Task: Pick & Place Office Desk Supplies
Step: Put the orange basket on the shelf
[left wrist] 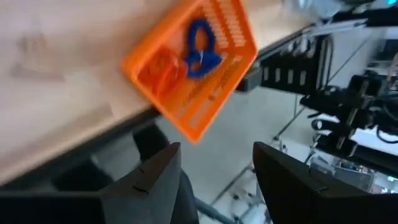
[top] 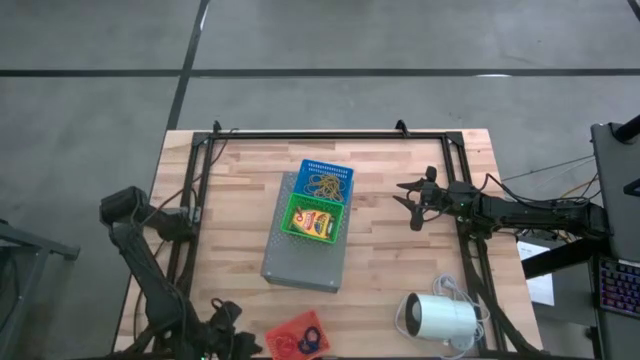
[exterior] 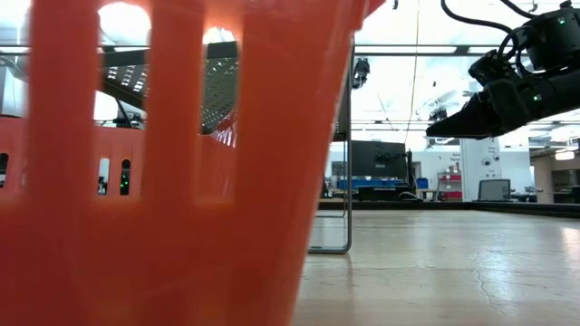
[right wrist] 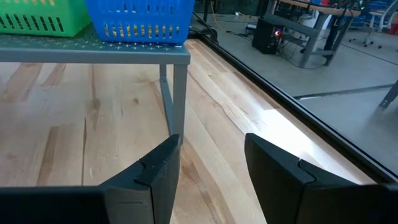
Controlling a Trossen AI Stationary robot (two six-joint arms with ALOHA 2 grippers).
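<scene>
Both fingers clear of crayon box

The orange basket fills most of the low view, so the table behind it is hidden; the left gripper is partly cut off by the high view's bottom edge; the left wrist view is blurry.
</scene>
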